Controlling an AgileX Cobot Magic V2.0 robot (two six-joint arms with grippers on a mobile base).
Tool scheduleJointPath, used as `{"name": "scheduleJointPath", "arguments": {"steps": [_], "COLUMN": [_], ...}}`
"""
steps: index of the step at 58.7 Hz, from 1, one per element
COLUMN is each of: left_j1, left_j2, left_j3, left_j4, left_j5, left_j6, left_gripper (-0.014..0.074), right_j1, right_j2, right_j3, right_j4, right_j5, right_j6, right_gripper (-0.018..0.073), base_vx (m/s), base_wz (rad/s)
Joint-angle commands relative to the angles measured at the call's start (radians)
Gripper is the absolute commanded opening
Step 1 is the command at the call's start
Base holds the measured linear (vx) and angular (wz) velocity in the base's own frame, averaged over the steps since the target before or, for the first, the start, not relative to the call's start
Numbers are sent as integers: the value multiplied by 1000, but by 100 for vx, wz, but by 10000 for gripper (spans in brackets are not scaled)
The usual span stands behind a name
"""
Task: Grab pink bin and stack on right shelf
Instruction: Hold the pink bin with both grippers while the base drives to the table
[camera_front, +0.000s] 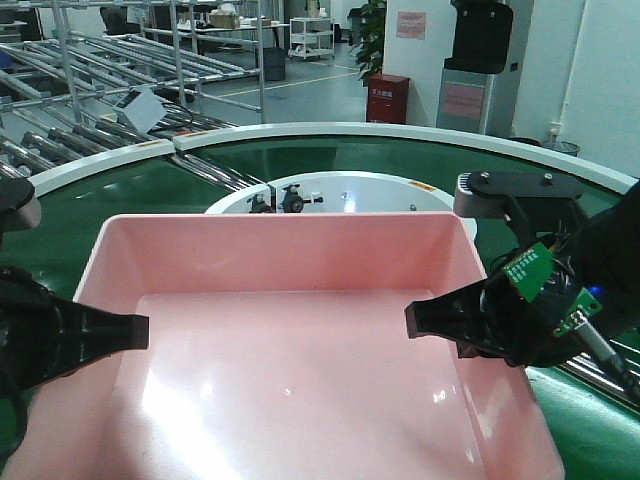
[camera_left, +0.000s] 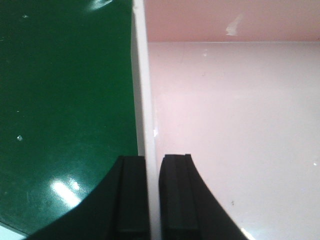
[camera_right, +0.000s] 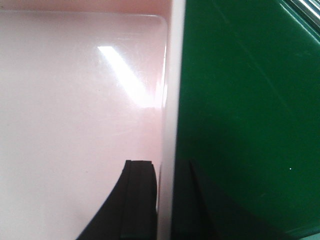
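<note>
The pink bin (camera_front: 300, 390) fills the front view, open side up and with nothing in it, over the green belt (camera_front: 400, 160). My left gripper (camera_front: 120, 335) is shut on its left wall. In the left wrist view, the black fingers (camera_left: 132, 200) straddle the pale rim (camera_left: 145, 100), one outside over the belt and one inside the tub (camera_left: 225, 125). My right gripper (camera_front: 432, 322) is shut on the right wall. In the right wrist view, that gripper (camera_right: 167, 170) pinches the rim (camera_right: 172, 75) the same way, with the tub floor (camera_right: 75, 100) to its left. The right shelf is out of view.
The round green conveyor belt (camera_left: 65, 100) curves around a white hub (camera_front: 330, 195) carrying small black fixtures, just beyond the bin's far wall. Metal roller racks (camera_front: 90, 80) stand at the back left. A red cabinet (camera_front: 388, 98) and a grey machine (camera_front: 480, 70) stand behind the belt.
</note>
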Motion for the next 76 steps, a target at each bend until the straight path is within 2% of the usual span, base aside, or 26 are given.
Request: {"name": "scheduleJointPath", "arguments": {"steps": [1,45,76], "left_j1": [-9,-9,-9], "left_j2": [-22,-22,-22], "left_j3": [-28,-28,-28], "left_j4": [23,23,23], "left_j5": [-85,-85,-85], "left_j6": [-2,-2,-2], "left_gripper": [111,111,111], "right_j1": [-3,-3,-3], "right_j2": [-34,-34,-34], "right_j3": [-29,-29,-29], "right_j4": [-42,-42,-42], "right_j5": [-62,-62,-62], "right_j6": [-6,-6,-12], "right_gripper": [74,74,74], "base_vx": [0,-1,-11], "base_wz": [0,-2,-42]}}
